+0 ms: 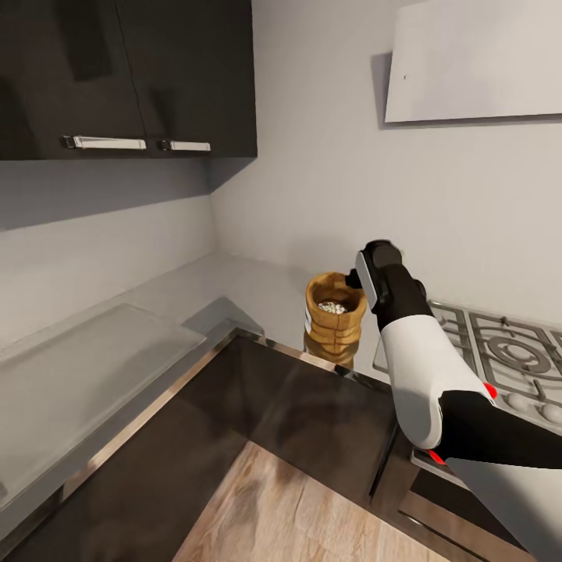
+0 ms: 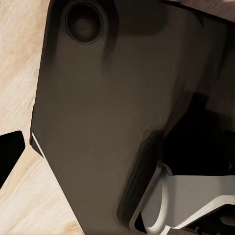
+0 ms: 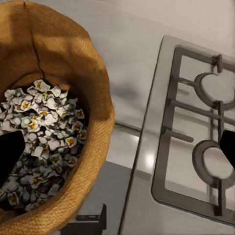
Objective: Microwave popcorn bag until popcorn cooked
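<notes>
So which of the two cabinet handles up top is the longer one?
The left handle, on the wider dark cabinet door, is the longer one. The right handle beside it, nearer the corner wall, is clearly shorter.

A gas hob with grey metal grates is sitting at four o'clock. Dark wall cabinets with silver bar handles are hanging at eleven o'clock. A pale range hood is projecting from the grey wall at one o'clock. Light wooden flooring is showing at six o'clock.

Soft even light, faint shadows, glossy reflections, slightly blurry renders
</notes>
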Controlling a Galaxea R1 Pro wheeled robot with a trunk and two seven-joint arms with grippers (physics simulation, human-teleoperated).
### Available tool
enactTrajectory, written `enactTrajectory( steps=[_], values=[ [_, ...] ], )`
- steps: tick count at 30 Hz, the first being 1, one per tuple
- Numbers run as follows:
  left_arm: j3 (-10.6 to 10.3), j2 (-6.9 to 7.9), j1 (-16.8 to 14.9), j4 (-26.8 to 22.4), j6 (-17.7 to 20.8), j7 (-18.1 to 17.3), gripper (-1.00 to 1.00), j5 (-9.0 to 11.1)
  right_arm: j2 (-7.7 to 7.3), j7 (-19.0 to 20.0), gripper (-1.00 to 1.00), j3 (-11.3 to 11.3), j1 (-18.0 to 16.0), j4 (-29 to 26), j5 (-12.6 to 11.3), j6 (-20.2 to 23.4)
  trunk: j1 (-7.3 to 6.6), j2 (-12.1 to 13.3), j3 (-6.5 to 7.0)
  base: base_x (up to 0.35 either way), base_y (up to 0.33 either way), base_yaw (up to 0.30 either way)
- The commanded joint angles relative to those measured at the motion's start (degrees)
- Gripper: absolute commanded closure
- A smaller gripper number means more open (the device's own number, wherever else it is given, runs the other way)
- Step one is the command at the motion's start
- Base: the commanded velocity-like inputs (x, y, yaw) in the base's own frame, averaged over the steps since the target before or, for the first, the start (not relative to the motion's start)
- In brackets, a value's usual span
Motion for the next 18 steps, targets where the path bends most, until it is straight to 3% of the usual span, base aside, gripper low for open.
enactTrajectory(
  steps=[1,5,12,18],
  values=[
    [0.0,-0.01,0.0,0.0,-0.1,0.0,-1.00,0.3,0.07,0.2,-1.00,-0.2,0.0,0.6,0.5,0.2,0.00,0.0,-0.06,0.000,0.000,0.000],
    [0.0,-0.01,0.0,0.0,-0.1,0.0,-1.00,0.2,0.07,0.2,-1.00,-1.6,0.0,2.0,0.0,0.2,0.00,0.0,-0.06,0.051,0.000,0.000],
    [0.0,0.06,0.0,0.0,-0.1,0.0,-1.00,0.2,0.07,0.1,-1.00,-1.9,0.0,2.1,-0.1,0.2,0.00,0.0,-0.06,0.260,0.000,0.000],
    [0.0,0.08,0.0,0.0,-0.1,0.0,-1.00,0.2,0.07,0.0,-1.00,-1.9,0.2,2.2,-0.1,0.2,0.00,0.0,-0.06,0.050,0.000,0.000]
  ],
)
